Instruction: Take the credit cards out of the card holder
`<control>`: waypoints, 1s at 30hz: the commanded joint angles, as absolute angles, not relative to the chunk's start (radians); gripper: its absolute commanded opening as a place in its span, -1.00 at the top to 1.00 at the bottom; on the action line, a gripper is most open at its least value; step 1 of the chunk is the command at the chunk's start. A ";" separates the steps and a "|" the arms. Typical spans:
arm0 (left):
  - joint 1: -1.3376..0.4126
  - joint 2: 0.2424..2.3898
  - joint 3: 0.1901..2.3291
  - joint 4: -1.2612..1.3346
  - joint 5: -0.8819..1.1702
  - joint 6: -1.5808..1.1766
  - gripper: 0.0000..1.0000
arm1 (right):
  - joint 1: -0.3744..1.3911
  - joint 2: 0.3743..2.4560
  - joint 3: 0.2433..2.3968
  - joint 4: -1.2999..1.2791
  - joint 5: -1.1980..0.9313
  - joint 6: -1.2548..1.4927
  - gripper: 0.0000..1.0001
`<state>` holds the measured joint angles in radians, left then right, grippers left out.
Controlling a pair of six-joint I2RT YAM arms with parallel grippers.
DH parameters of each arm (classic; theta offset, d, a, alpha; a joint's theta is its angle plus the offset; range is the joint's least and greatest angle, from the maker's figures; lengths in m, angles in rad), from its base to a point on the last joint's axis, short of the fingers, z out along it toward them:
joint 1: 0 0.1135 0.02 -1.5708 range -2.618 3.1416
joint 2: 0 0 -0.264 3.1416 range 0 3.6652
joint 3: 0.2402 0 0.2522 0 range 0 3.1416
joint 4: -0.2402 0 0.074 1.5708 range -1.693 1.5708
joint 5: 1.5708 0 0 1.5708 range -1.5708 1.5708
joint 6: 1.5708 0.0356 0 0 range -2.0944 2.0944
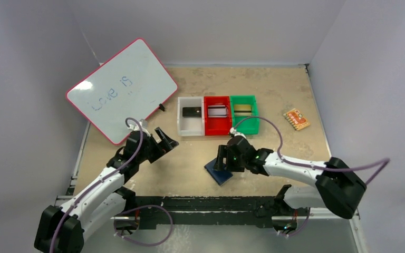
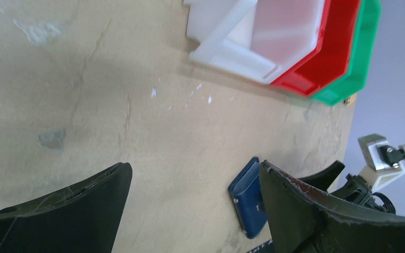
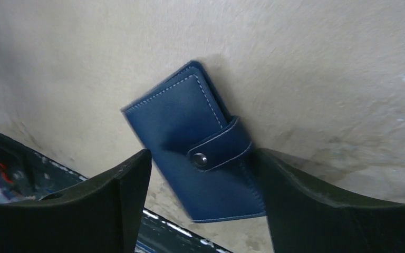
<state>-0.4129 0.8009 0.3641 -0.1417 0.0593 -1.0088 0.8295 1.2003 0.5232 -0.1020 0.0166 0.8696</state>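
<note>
Right gripper (image 3: 203,158) jaws apart over closed card holder (image 3: 179,116); left gripper (image 2: 194,167) spread wide

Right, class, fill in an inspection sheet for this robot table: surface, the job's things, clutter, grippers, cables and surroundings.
Surface: tan table, scuffed and stained.
Job's things: navy card holder lying flat near the front edge, tab snapped shut; a card in each bin.
Clutter: white bin, red bin and green bin in a row; pink-rimmed whiteboard back left; orange patterned piece far right.
Grippers: left gripper open, empty; right gripper open, astride the card holder, contact unclear.
Cables: purple cables looping over both arms.
Surroundings: plain grey walls on three sides.
</note>
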 commanded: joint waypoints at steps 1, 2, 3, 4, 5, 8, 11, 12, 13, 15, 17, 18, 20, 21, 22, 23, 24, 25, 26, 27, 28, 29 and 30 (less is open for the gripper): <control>-0.422 0.850 0.346 -0.044 0.232 -1.014 -0.79 | 0.942 1.324 0.551 -0.028 -0.040 0.861 -0.47; -0.426 0.854 0.342 -0.046 0.240 -1.009 -0.77 | 0.966 1.355 0.569 -0.042 -0.013 0.865 -0.43; -0.429 0.857 0.340 -0.046 0.243 -1.007 -0.75 | 0.988 1.384 0.595 -0.064 0.016 0.872 -0.39; -0.433 0.858 0.337 -0.046 0.247 -1.005 -0.74 | 1.011 1.423 0.626 -0.097 0.051 0.880 -0.34; -0.439 0.862 0.335 -0.048 0.248 -1.004 -0.71 | 1.032 1.453 0.656 -0.134 0.093 0.899 -0.30; -0.458 0.877 0.333 -0.057 0.232 -1.001 -0.61 | 1.075 1.536 0.734 -0.212 0.170 0.944 -0.05; -0.487 0.885 0.340 -0.079 0.223 -0.992 -0.51 | 1.110 1.603 0.793 -0.251 0.219 0.989 0.09; -0.500 0.885 0.343 -0.092 0.212 -0.988 -0.48 | 1.118 1.622 0.810 -0.266 0.233 1.001 0.14; -0.517 0.884 0.348 -0.110 0.197 -0.983 -0.45 | 1.127 1.639 0.826 -0.283 0.252 1.017 0.16; -0.545 0.878 0.357 -0.162 0.147 -0.976 -0.40 | 1.144 1.663 0.855 -0.315 0.291 1.040 0.22; -0.566 0.870 0.360 -0.200 0.105 -0.979 -0.35 | 1.150 1.672 0.874 -0.342 0.317 1.065 0.32; -0.575 0.865 0.358 -0.210 0.093 -0.983 -0.31 | 1.151 1.668 0.874 -0.345 0.323 1.073 0.38; -0.593 0.857 0.356 -0.214 0.081 -0.991 -0.26 | 1.151 1.650 0.869 -0.342 0.318 1.087 0.43; -0.604 0.855 0.355 -0.213 0.076 -0.995 -0.23 | 1.150 1.637 0.862 -0.325 0.296 1.080 0.48; -0.619 0.856 0.356 -0.213 0.070 -0.996 -0.20 | 1.149 1.617 0.850 -0.300 0.277 1.073 0.51; -0.631 0.863 0.357 -0.213 0.060 -0.998 -0.20 | 1.148 1.603 0.840 -0.266 0.264 1.067 0.52; -0.642 0.874 0.357 -0.212 0.044 -0.999 -0.19 | 1.143 1.592 0.828 -0.226 0.244 1.057 0.55; -0.656 0.888 0.357 -0.212 0.025 -0.998 -0.19 | 1.139 1.585 0.816 -0.186 0.219 1.047 0.55; -0.667 0.910 0.357 -0.210 0.007 -1.000 -0.20 | 1.136 1.582 0.805 -0.144 0.198 1.043 0.55; -0.681 0.935 0.362 -0.209 -0.003 -1.000 -0.19 | 1.128 1.583 0.795 -0.108 0.169 1.044 0.55; -0.700 0.960 0.369 -0.205 -0.009 -1.001 -0.18 | 1.117 1.584 0.783 -0.078 0.141 1.050 0.55; -0.725 0.979 0.378 -0.199 -0.021 -1.003 -0.18 | 1.104 1.580 0.768 -0.042 0.118 1.060 0.55; -0.752 0.994 0.387 -0.196 -0.042 -1.007 -0.18 | 1.090 1.573 0.747 -0.004 0.094 1.072 0.55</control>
<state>-0.6823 0.9379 0.3386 -0.2169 0.0387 -1.0031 1.1275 1.5852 0.8085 -0.1162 0.1802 1.0546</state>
